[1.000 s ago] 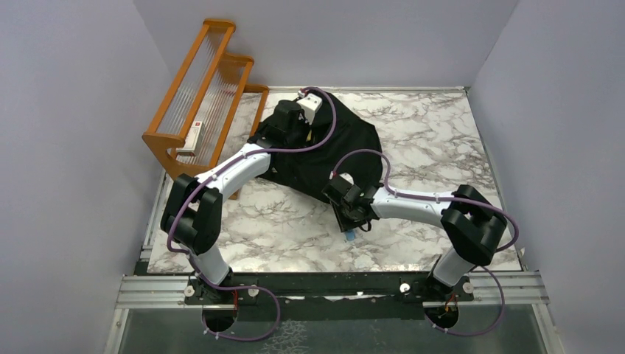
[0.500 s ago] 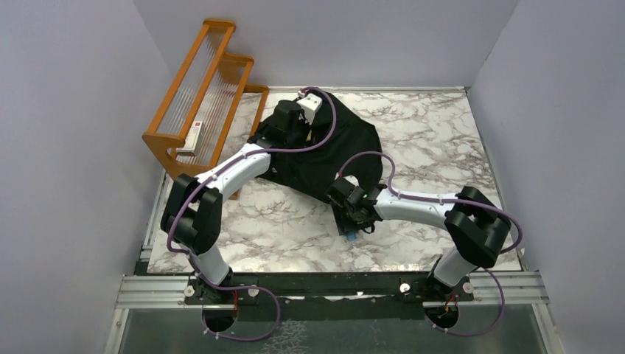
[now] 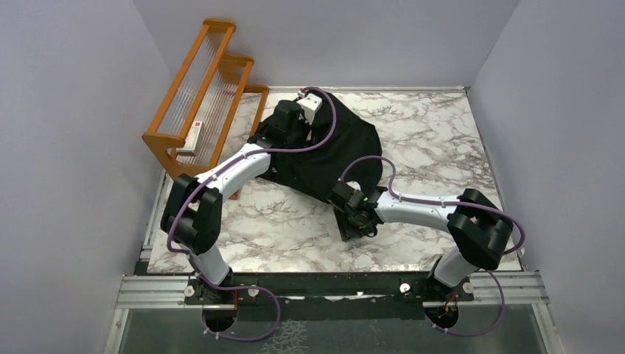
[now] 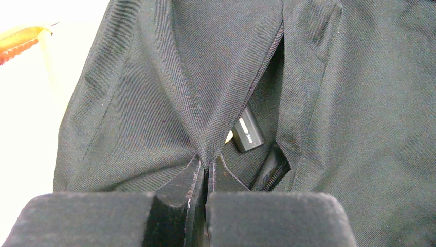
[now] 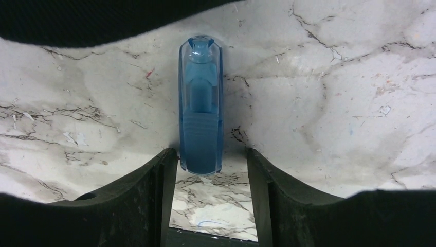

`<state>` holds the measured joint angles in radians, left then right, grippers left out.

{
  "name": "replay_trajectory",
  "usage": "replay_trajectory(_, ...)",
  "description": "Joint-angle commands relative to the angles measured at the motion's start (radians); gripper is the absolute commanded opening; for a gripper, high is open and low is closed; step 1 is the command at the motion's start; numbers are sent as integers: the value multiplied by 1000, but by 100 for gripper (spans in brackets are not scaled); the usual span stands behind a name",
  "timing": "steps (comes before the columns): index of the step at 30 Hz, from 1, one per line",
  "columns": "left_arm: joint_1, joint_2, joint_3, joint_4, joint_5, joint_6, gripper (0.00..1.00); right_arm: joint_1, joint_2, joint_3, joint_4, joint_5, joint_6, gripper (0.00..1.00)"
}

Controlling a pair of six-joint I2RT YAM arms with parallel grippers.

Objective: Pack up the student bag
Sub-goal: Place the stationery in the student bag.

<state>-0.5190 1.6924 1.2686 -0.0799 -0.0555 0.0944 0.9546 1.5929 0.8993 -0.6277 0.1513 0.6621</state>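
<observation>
Toward the far left of the marble surface [image 3: 442, 140] lies the student bag [image 3: 335, 151], slumped flat, a black heap with its near edge running toward the middle of the surface.

At the bag's far left corner the left pincer [image 4: 206, 167] is pressed together on a raised fold of the bag's black fabric, right beside the zip [image 4: 265, 67]. The fold is drawn up into a ridge between the two pads. Next to that ridge the zip stands open, and a small black block [image 4: 248, 135] with a pale oval mark shows inside the slit, lying tilted just past the pincer tips.

Just off the bag's near edge, the right pincer [image 5: 212, 175] is low over the surface with its jaws spread. A blue clear-plastic piece [image 5: 200, 103] lies flat on the marble, its long side pointing from the pincer toward the bag. Its near end sits between the two fingertips, and its far end comes close under the bag's dark hem. It lies nearer one finger than the other; whether that finger touches it I cannot tell. The overhead view hides the blue piece under the wrist.

Beside the bag, on its left in the overhead view, a wooden rack [image 3: 203, 88] stands at the edge of the surface, with a white piece [image 3: 193, 136] resting on its lower shelf.
</observation>
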Motion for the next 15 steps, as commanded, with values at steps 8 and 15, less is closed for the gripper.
replay_trajectory(8, -3, -38, 11, 26, 8, 5, 0, 5, 79, 34, 6, 18, 21, 46)
replay_trajectory(15, -3, -36, 11, 25, 5, 7, 0, 6, 13, 61, -51, 80, 43, 35)
